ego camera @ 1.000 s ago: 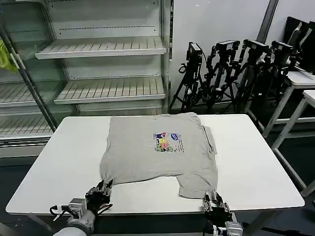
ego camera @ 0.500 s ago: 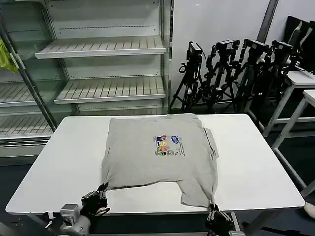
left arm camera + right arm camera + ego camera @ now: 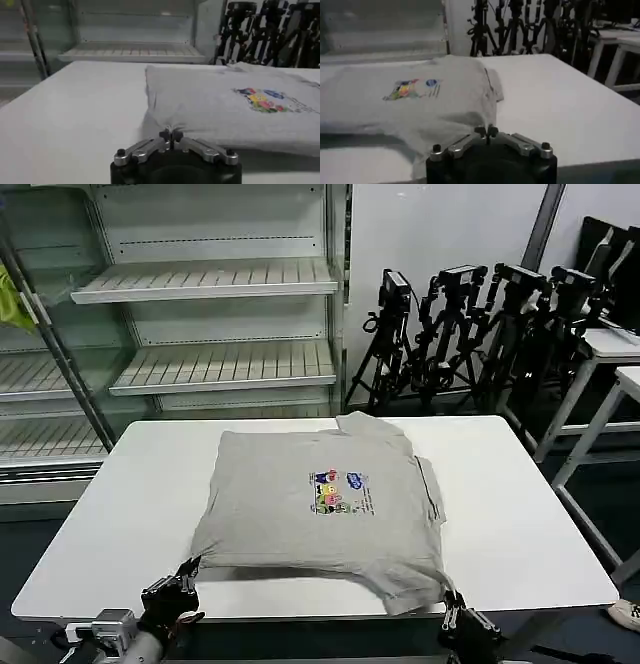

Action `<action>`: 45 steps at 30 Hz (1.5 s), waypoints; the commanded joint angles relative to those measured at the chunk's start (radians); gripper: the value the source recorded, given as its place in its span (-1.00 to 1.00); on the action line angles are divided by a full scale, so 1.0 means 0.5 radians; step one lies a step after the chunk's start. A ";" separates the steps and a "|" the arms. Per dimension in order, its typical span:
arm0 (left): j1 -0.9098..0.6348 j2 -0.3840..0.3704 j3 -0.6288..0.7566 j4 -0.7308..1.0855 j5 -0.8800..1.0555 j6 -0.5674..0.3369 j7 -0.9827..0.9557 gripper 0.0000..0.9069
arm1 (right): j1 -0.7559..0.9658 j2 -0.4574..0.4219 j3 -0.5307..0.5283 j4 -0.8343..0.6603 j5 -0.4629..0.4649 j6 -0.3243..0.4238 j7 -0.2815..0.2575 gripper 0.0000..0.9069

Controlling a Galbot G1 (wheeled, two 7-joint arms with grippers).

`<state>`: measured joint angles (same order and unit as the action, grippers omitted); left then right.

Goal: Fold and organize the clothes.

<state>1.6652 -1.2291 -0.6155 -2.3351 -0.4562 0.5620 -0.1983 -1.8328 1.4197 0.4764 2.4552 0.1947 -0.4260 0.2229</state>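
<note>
Our left gripper [image 3: 180, 582] pinches the T-shirt [image 3: 320, 504] by its near left hem corner at the table [image 3: 520, 524] front edge; our right gripper [image 3: 452, 609] pinches the near right corner (shirt spread mid-table). We should pull evenly, keeping the hem taut.

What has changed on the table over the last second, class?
Both grippers, left gripper and right gripper, pulled back toward the robot, dragging the T-shirt nearer the front edge of the table and smoothing it. Each keeps its pinch on the hem. The table and shelves stayed put.
</note>
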 commanded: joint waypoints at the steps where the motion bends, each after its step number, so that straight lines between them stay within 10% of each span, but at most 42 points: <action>1: 0.022 0.002 -0.047 -0.023 -0.005 -0.037 -0.004 -0.89 | 0.139 -0.036 0.051 0.008 0.088 0.051 0.011 -1.00; 23: -0.852 0.222 0.357 0.626 -0.067 -0.084 -0.004 -0.89 | 1.368 -0.217 -0.173 -0.800 0.323 -0.114 0.131 -1.00; 45: -1.103 0.188 0.510 0.887 -0.009 -0.113 -0.095 -0.89 | 1.540 -0.002 -0.258 -1.273 0.101 -0.142 0.169 -1.00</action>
<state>1.1503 -1.1396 -0.3765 -1.9309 -0.4669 0.5078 -0.2368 -1.1037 1.3898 0.3578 1.8889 0.2648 -0.4969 0.3036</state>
